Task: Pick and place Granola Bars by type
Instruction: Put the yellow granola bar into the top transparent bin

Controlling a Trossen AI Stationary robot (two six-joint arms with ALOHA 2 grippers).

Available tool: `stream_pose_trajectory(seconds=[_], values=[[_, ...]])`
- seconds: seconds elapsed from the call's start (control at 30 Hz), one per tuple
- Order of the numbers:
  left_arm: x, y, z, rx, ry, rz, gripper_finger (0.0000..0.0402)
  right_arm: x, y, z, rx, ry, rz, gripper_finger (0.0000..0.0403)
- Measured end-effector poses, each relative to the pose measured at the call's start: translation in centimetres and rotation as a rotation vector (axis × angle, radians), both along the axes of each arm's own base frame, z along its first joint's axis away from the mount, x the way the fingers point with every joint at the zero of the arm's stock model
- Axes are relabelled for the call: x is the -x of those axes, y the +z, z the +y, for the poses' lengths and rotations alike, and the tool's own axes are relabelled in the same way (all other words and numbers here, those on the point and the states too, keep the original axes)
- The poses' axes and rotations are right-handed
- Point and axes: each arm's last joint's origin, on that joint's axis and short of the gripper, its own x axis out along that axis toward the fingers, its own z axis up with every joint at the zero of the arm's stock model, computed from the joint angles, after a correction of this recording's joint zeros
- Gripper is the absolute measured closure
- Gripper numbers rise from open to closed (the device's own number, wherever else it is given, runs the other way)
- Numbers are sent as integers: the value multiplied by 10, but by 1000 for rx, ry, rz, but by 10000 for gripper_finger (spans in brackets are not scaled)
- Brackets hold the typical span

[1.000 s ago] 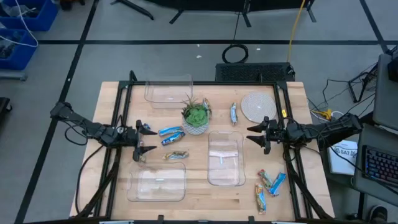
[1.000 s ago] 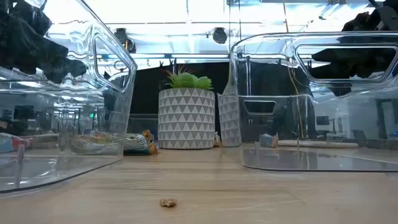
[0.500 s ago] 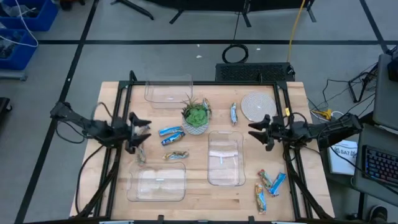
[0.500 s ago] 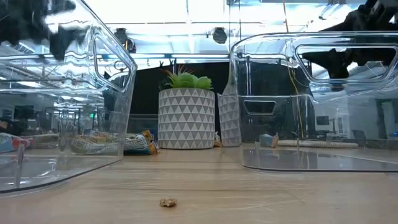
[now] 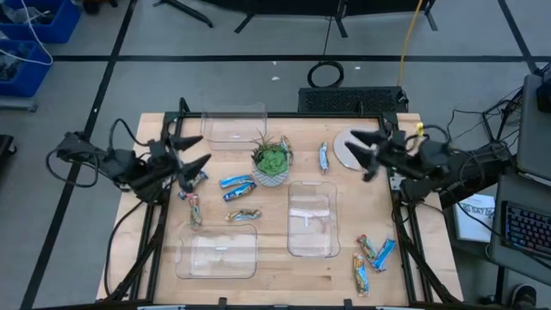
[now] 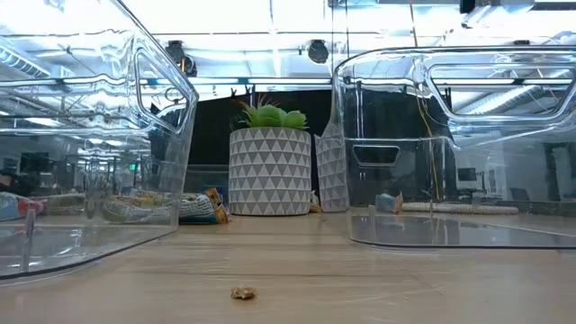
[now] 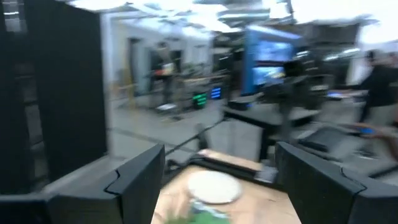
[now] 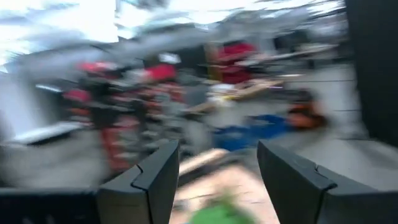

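A: What's biggest on the table [image 5: 405, 275]?
B: Three clear bins: one at the far edge [image 5: 233, 126], one near the front left [image 5: 217, 256], one in the middle [image 5: 312, 220]. Then one potted plant [image 5: 272, 164] and one round white disc [image 5: 355, 146].

A: And the granola bars?
B: Ten, I count. Four blue: two [image 5: 237, 182] just left of the plant, one [image 5: 323, 156] between plant and disc, one [image 5: 385, 252] front right. Six multicoloured: two [image 5: 360, 274] front right, one [image 5: 244, 214] by the front-left bin, two [image 5: 195, 209] near the left edge, one against the plant pot's right side.

A: Grippers?
B: Left gripper [image 5: 191, 159] raised over the left side, fingers wide apart, holding nothing. Right gripper [image 5: 365, 148] raised over the disc, likewise spread and empty.
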Motion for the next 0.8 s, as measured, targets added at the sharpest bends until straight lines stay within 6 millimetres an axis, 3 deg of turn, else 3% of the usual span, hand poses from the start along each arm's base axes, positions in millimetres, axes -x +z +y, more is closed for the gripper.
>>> stream_pose_trajectory(seconds=[0.1, 0.17, 0.37, 0.57, 0.8], values=[[-15, 9, -2, -16, 90, 37, 96, -27, 17, -2, 35, -191, 91, 195], [-26, 10, -3, -17, 135, 55, 96, -46, 18, -6, 78, -294, 194, 195], [-51, -1, -2, 20, 256, 96, 96, -96, -20, -36, 54, -519, 404, 195], [-64, -10, -6, 41, 200, 108, 96, -112, -64, -80, -74, -688, 526, 195], [-66, -10, -8, 95, 140, 74, 96, -115, -107, -109, -430, -659, 585, 195]])
